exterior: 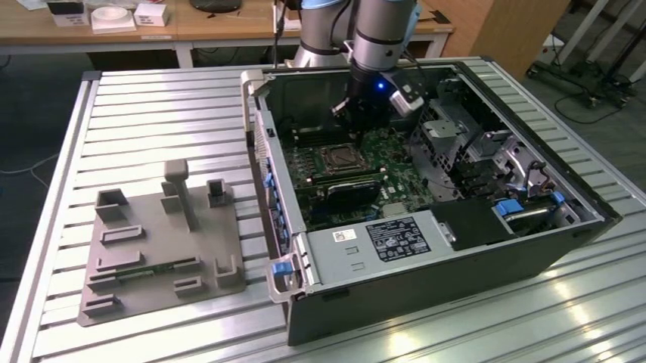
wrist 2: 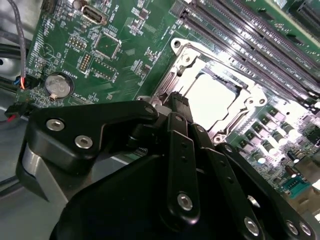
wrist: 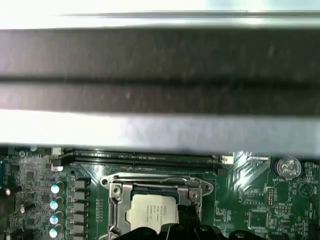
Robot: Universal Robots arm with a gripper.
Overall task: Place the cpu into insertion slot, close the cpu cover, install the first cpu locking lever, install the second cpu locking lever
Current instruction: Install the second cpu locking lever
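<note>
The hand (wrist 2: 176, 100), fingers pressed together and holding nothing, hangs just at the edge of the cpu cover (wrist 2: 186, 56), which lies flat over the cpu (wrist 2: 212, 97) seated in the insertion slot (exterior: 340, 159), near the exterior view's centre inside the open computer case (exterior: 424, 261) on the slatted worktop (exterior: 151, 113).

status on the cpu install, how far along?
Done: cpu sits in the insertion slot, with the cpu cover closed down around it. In hand: gripper sits at the cover's edge, holding nothing visible. Left: whether either locking lever is latched can't be told.
</note>
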